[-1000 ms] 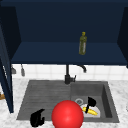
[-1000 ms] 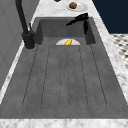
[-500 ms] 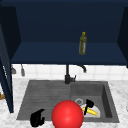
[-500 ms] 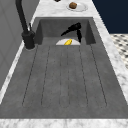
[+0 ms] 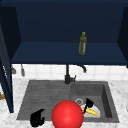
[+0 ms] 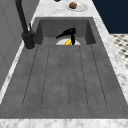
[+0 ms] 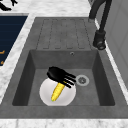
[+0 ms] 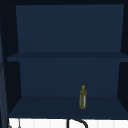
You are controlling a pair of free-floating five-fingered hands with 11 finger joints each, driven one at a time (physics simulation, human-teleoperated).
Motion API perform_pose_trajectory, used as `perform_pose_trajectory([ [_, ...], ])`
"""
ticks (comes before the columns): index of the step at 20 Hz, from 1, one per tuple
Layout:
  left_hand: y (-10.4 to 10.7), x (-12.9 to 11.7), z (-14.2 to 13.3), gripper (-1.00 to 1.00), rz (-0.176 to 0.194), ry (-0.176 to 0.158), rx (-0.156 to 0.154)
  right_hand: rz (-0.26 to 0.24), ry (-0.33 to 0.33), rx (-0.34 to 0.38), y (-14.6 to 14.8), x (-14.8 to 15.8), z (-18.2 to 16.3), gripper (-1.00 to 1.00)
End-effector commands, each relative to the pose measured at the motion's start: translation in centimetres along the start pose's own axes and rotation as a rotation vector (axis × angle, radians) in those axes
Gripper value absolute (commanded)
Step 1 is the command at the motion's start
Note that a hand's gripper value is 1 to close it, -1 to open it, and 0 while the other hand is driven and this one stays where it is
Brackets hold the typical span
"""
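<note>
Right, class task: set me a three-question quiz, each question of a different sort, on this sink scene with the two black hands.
1. True or false: the corn cob lies on a white plate in the sink basin.
2. What is the right hand over? A) the faucet B) the corn cob C) the drying rack
3. Fill in: the bottle stands on the cabinet's ____ shelf.

Key
1. True.
2. B; its fingers reach down over the cob's upper end, and the left hand hangs at the sink's front left corner.
3. Bottom.

Dark-blue open wall cabinet (image 8: 67, 56) – white tiled wall (image 5: 50, 71), marble counter (image 6: 120, 75).
</note>
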Motion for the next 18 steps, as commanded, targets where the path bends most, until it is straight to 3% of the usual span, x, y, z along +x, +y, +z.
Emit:
perform_pose_trajectory([
  [1, 0.0, 0.0, 0.0, 0.00, 0.000, 0.000, 0.000, 0.029, 0.080, -0.021, 2.3, -1.3, 0.6, -1.00],
  [6, 0.0, 0.0, 0.0, 0.00, 0.000, 0.000, 0.000, 0.021, 0.082, 0.005, 2.8, -1.5, -1.0, -1.00],
  [13, 0.0, 0.0, 0.0, 0.00, 0.000, 0.000, 0.000, 0.056, 0.094, 0.037, 3.5, -1.1, -5.6, -1.00],
  [18, 0.0, 0.0, 0.0, 0.00, 0.000, 0.000, 0.000, 0.057, 0.095, 0.095, 5.0, -2.7, -5.9, -1.00],
])
